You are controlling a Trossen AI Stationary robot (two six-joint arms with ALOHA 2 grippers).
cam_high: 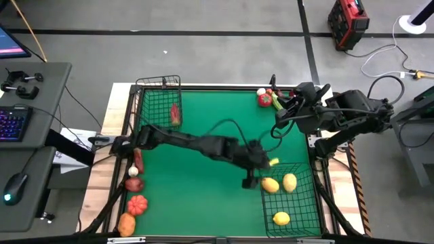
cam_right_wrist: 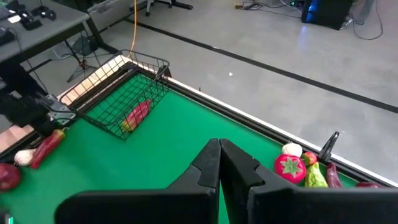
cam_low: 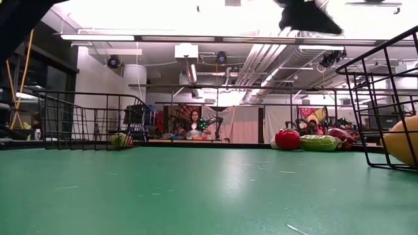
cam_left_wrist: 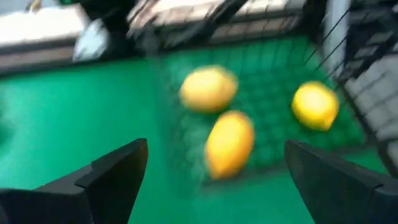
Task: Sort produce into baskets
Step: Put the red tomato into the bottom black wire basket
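- The left gripper [cam_high: 249, 181] hangs at the near left edge of the right-hand basket [cam_high: 308, 215], jaws spread wide and empty. In the left wrist view the two fingers [cam_left_wrist: 112, 177] frame the basket floor with nothing between them.
- That basket holds three yellow fruits [cam_high: 289, 181]; two lie close together near its left wall, and a third yellow fruit [cam_high: 281, 218] lies apart toward the front. Yellow items appear to be grouped here by type.
- The second basket [cam_high: 154, 102] at the far left corner contains a red-and-yellow piece [cam_high: 175, 113], which suggests a different category.
- Unsorted produce remains on the green worktop [cam_high: 210, 122]: a red, white and orange cluster [cam_high: 134, 196] on the left edge, and a red-and-green group [cam_high: 266, 99] at the far right.
- The right gripper [cam_right_wrist: 219, 163] waits above the far right corner, jaws pressed together, holding nothing.
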